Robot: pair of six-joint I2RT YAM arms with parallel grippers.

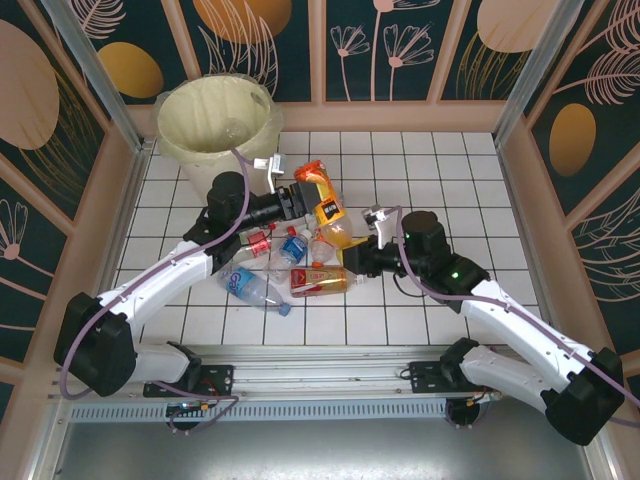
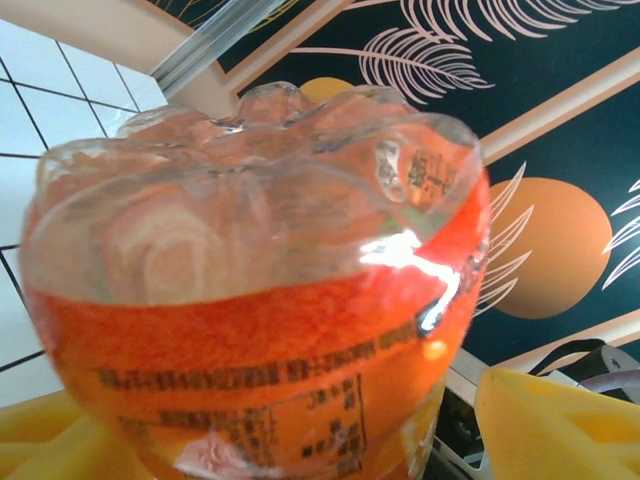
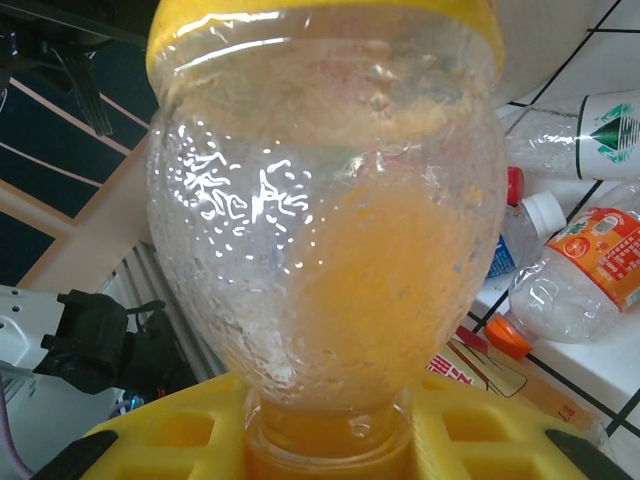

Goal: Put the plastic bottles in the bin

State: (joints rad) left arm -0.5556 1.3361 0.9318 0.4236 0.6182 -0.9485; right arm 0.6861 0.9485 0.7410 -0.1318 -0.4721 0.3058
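White tiled table (image 1: 440, 170) inside dark floral walls (image 1: 420, 40)

Orange bottle (image 2: 250, 340) label print illegible; nothing readable

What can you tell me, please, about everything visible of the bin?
The bin is a large, round, cream-white bucket, plastic by its look, standing upright and open-topped in the far left corner of the white tiled table. A translucent pale yellow bag lines it and folds out over the rim. Something pale and clear lies inside, too indistinct to name. The left arm's purple cable passes just before its near side.
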